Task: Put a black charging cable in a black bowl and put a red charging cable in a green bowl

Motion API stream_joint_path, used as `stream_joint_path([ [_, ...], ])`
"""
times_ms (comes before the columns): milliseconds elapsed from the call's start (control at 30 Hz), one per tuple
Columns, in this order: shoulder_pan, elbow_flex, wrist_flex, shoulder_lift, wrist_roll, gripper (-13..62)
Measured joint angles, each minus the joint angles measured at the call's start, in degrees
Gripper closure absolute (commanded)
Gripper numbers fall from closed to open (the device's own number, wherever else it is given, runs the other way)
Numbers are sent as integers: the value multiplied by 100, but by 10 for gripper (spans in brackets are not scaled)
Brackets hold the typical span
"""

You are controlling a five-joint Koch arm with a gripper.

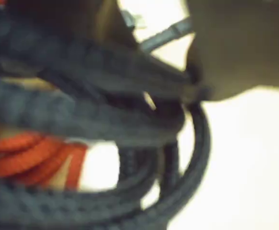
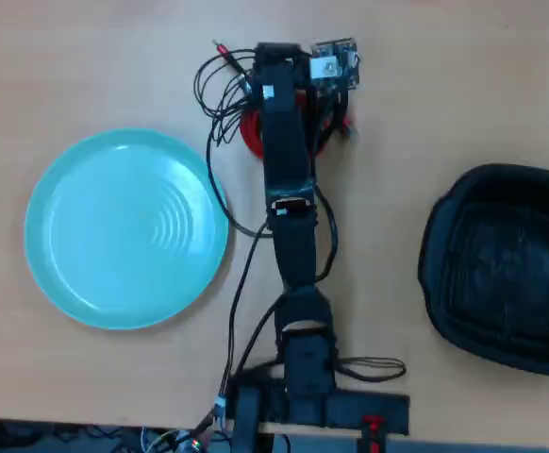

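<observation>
We reach toward the far edge of the table, where the black charging cable (image 1: pixel 82 100) fills the wrist view right under our gripper (image 2: pixel 276 58) with the red charging cable (image 2: pixel 253 132) beside it, the two lying together there as a pickup spot. The close view is too blurred, so we cannot tell whether the jaws are apart or clamped. The green bowl (image 2: pixel 124 226) near the left edge and the black bowl (image 2: pixel 506 269) at the right edge sit empty, likely well apart to keep the two drops distinct.

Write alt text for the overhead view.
A black robot arm reaches up the middle of a wooden table, over a red charging cable. An empty green bowl sits left, an empty black bowl right.
</observation>
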Motion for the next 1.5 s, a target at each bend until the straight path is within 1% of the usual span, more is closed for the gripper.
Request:
stream_joint_path([
  [200, -18, -158, 70, 114, 0, 564],
  [633, -141, -211, 870, 2206, 18, 563],
  [967, -158, -202, 1204, 3015, 26, 563],
  [1133, -158, -18, 1362, 3173, 18, 563],
  [1233, -105, 26, 1406, 3322, 26, 563],
  [1500, 466, 18, 1644, 4254, -220, 563],
])
